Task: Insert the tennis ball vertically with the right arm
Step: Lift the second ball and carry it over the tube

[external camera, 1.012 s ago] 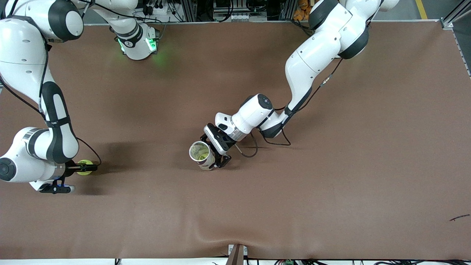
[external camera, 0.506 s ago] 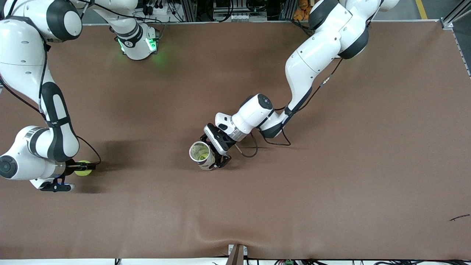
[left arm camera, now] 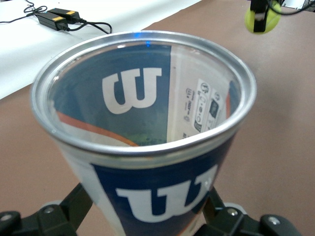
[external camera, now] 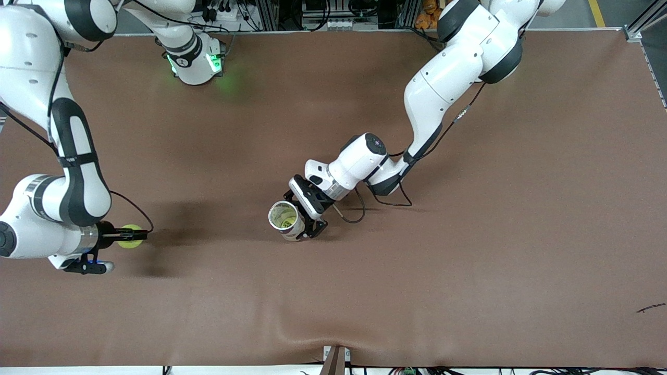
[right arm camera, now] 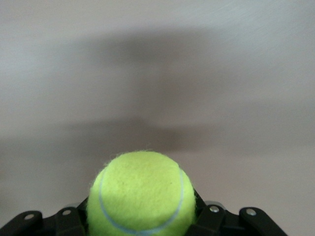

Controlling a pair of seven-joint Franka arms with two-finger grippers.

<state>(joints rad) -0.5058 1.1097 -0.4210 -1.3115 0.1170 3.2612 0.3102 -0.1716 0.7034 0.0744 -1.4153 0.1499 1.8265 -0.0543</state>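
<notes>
— Right pincer [external camera: 125, 237]?
— Over the worktop [external camera: 469, 260] by the edge at the right arm's end, pinching the ball [external camera: 131, 236]; carried clear of the surface, probably for the trip to the can.
— And mid-worktop?
— Left pincer [external camera: 308, 229] spread round the can [external camera: 285, 219], mouth up and open, likely steadying it for a straight drop from above.
— Inside the can?
— Something green at the bottom; cannot tell what.

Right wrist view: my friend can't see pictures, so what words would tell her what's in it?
A bright yellow-green tennis ball fills the lower middle of the picture, clamped in the right gripper, whose black fingers press on both sides of it. The brown table, crossed by soft shadows, fills the rest.
</notes>
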